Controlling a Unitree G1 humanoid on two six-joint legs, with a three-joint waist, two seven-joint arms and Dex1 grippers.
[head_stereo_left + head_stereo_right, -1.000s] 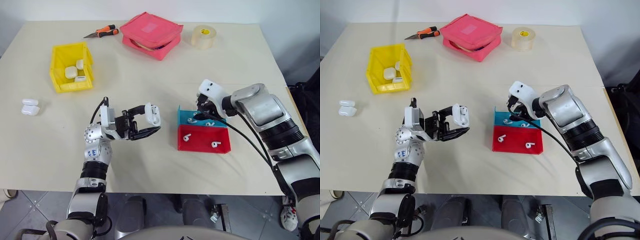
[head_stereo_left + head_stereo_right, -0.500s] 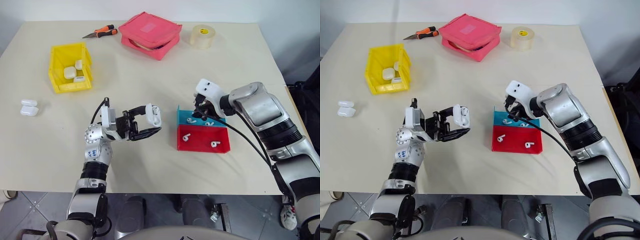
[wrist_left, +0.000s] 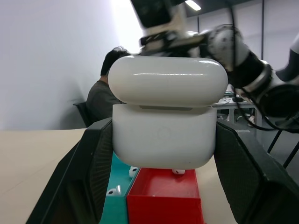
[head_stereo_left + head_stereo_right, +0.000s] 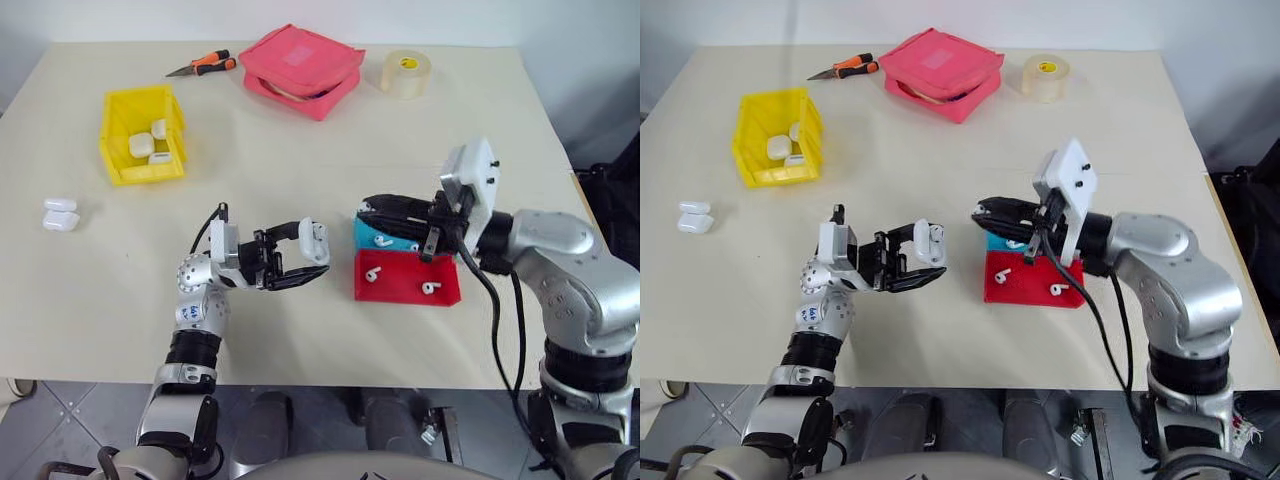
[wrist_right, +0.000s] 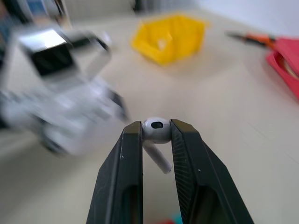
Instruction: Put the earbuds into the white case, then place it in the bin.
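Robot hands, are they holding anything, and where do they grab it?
The left gripper pinches the white case by its body's sides. The right gripper pinches an earbud by its round head.

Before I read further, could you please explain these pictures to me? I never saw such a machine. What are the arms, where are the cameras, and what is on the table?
This is a humanoid robot with two arms, each ending in two black fingers. The two wide pictures come from cameras on its head, looking down at the table. The two close pictures come from cameras on its wrists.

The left gripper holds a white case. The right gripper pinches one small earbud.

On the table lie a yellow bin with cases inside, a teal tray and a red tray holding earbuds, one more case, a pink pouch, a tape roll and pliers.
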